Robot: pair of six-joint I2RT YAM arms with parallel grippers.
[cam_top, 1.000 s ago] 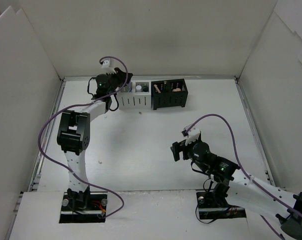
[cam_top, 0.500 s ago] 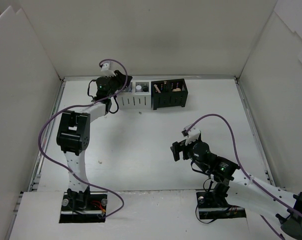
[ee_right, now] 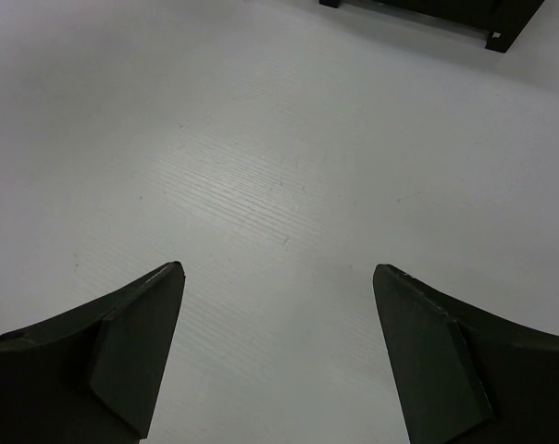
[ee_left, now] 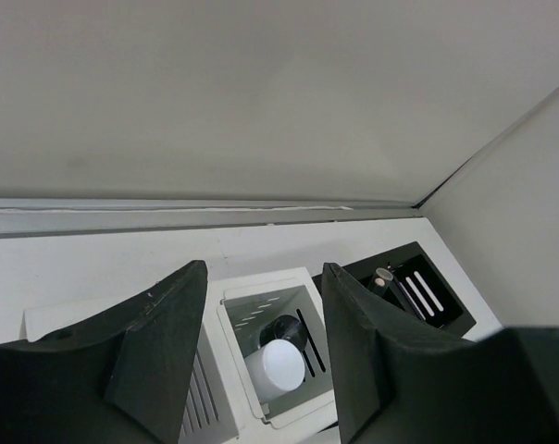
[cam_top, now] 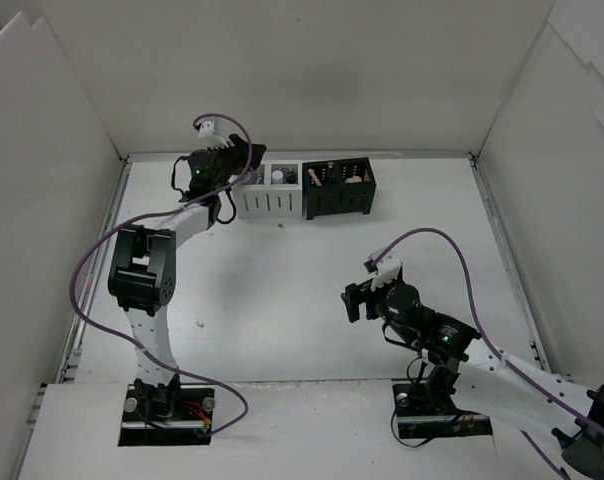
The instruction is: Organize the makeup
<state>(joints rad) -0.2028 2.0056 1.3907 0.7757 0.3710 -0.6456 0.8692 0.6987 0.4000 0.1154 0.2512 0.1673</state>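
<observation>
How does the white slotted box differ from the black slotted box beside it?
Colour: the white slotted box is white, the black slotted box black. Place: the white one stands left, the black one right, side by side. Contents: the white box shows a white round cap; the black box a peach sponge. The left tool hovers above the white box only. Both have slotted walls.

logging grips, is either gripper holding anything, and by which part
Nothing held: left gripper open over the white box, right gripper open over the table.

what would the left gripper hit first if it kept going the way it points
Probably the back wall beyond the boxes; depth is unclear.
</observation>
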